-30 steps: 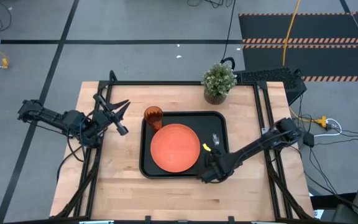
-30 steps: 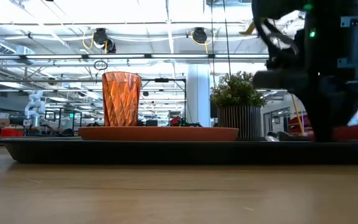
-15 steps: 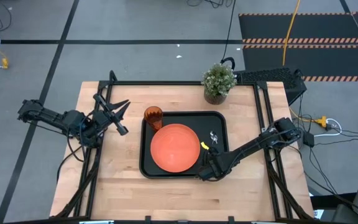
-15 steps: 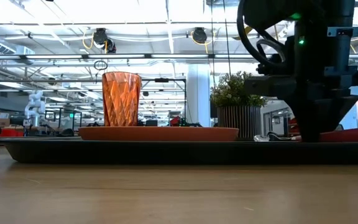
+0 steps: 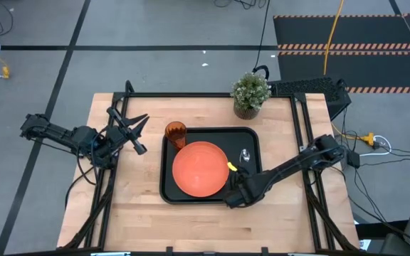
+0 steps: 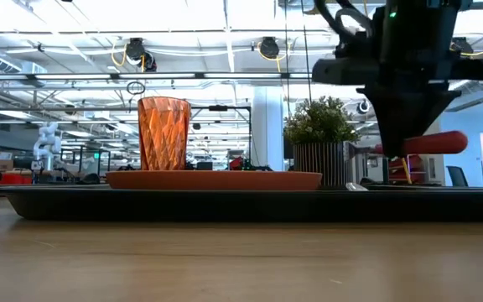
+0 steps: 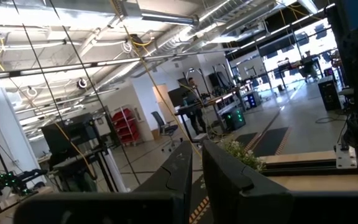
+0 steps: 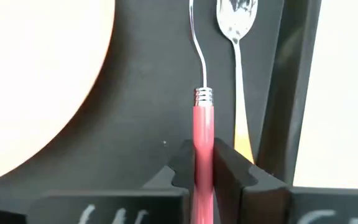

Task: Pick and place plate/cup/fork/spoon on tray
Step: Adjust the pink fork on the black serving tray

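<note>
The black tray (image 5: pixel 168 193) holds the orange plate (image 5: pixel 199 169) and the amber cup (image 5: pixel 175 134) at its far left corner. The spoon (image 5: pixel 238 161) lies flat on the tray right of the plate, with its metal bowl (image 8: pixel 235 18) and orange handle (image 8: pixel 243 138) showing in the right wrist view. My right gripper (image 5: pixel 235 193) hangs over the tray's near right corner, shut on the fork (image 8: pixel 202 115). My left gripper (image 5: pixel 135 131) waits raised at the table's left, slightly open and holding nothing. My right gripper pinches the fork's pinkish-red handle (image 8: pixel 202 140) between its two fingers, a little behind the metal collar. The fingers come from above, pointing steeply down, and lie across the handle. The fork hangs about level, clear of the tray, its handle end (image 6: pixel 443 142) sticking out beyond the fingers.
A potted green plant (image 5: pixel 250 93) stands on the table just beyond the tray's far right corner. Bare wood lies left of and nearer than the tray. A black frame runs along the table's edges.
My right gripper has risen, staying shut on the fork's handle, and has shifted a little toward the table's left. The fork, which lay at tray level, now hangs level above the tray.
</note>
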